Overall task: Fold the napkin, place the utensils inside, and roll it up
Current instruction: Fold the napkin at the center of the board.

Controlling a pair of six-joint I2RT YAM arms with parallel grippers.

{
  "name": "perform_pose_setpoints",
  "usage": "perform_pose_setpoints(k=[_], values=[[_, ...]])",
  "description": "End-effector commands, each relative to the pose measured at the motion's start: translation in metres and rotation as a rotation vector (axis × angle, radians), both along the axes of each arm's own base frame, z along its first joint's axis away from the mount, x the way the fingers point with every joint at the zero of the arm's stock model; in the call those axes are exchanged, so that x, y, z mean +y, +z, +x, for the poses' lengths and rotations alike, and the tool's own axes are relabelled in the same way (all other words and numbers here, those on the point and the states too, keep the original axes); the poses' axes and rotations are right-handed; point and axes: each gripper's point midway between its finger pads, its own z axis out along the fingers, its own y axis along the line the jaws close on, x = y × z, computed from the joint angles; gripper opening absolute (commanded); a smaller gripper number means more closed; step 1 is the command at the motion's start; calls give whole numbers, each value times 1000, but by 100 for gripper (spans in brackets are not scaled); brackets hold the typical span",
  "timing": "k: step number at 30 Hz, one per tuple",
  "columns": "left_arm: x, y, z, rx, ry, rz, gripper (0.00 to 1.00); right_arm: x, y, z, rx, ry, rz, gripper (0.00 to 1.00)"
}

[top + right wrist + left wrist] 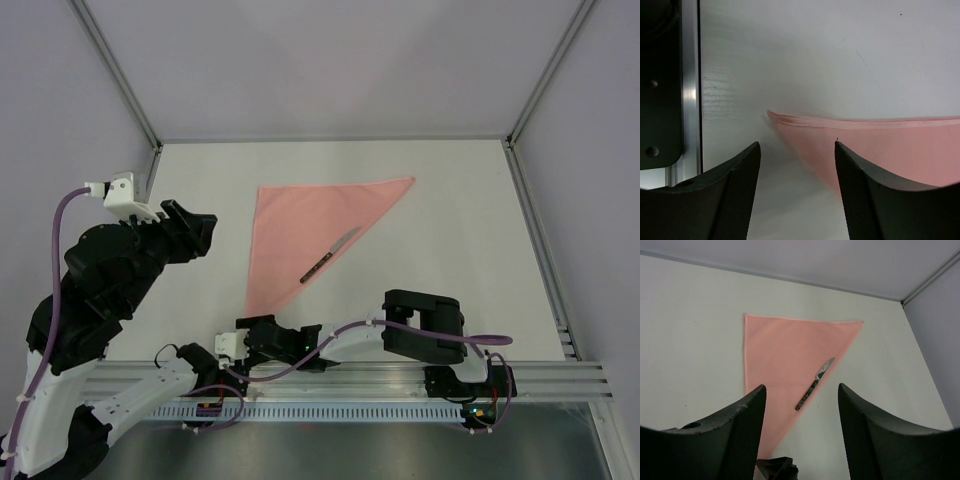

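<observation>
The pink napkin lies flat on the white table, folded into a triangle with its narrow tip toward the near edge. One utensil, a dark-handled knife, rests on it along the slanted right edge. My left gripper hangs open, raised to the left of the napkin, holding nothing. My right gripper sits low and open just short of the napkin's near tip, which lies ahead of its fingers, untouched.
An aluminium rail runs along the near table edge right beside my right gripper. Grey enclosure walls and metal posts bound the table at the back and sides. Purple cables trail from both arms.
</observation>
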Motion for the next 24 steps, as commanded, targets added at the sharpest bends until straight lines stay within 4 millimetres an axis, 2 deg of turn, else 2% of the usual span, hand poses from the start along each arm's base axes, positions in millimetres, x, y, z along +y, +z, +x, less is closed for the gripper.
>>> perform_pose_setpoints(k=[1, 9, 16, 24], values=[[3, -7, 0, 24, 25, -5, 64, 20, 13, -2, -21, 2, 69, 66], [3, -10, 0, 30, 23, 3, 64, 21, 2, 0, -38, 2, 52, 52], [0, -14, 2, 42, 17, 11, 63, 23, 6, -1, -37, 7, 47, 28], [-2, -16, 4, 49, 16, 12, 63, 26, 17, 0, -43, 10, 52, 15]])
